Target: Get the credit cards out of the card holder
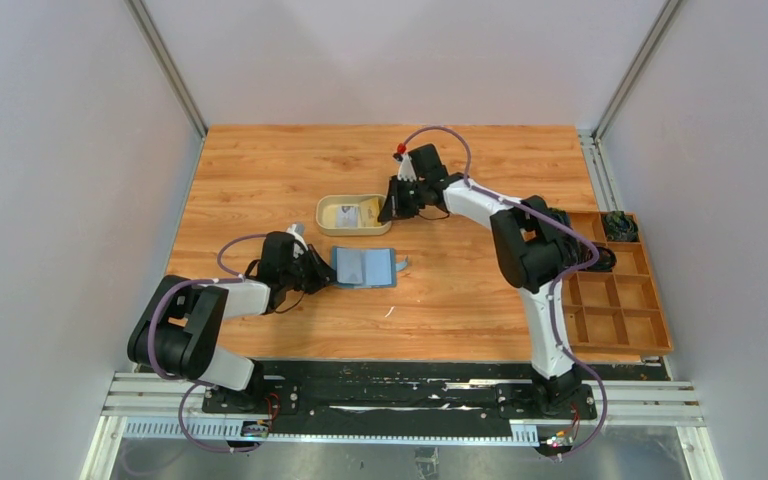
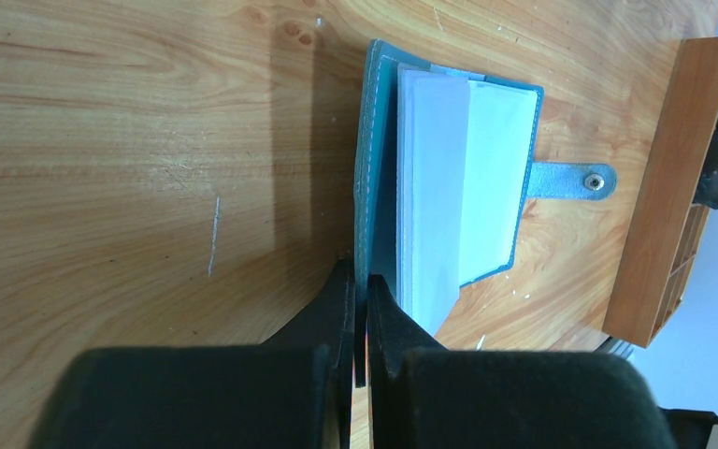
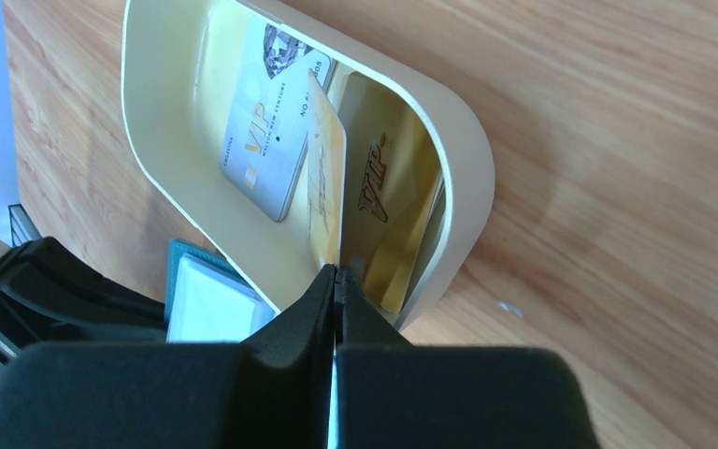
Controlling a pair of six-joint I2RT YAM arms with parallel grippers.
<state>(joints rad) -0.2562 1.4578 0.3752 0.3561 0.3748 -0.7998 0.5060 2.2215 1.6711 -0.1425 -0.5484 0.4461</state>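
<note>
Nearest in the overhead view: left pincer, closed on the left edge of the wallet. Lies opened flat on the table, long axis across, tab pointing right toward the box. Farther back, right pincer dipped into the right end of the tray, just behind the wallet.

Up close at the left wrist: left pincer, fingers pressed nearly together, gripping the teal cover edge of the wallet between them. Spreads away from the lens, pale inner pockets face up, tab sticking out rightward, box beyond.

Up close at the right wrist: right pincer shut tight, pinching the lower edge of the yellow card. Stands on edge inside the tray, long axis running away from the fingers. Beside it, flat on the tray floor, pale card, printed side up with VIP lettering. Corner of the wallet outside the rim, lower left
</note>
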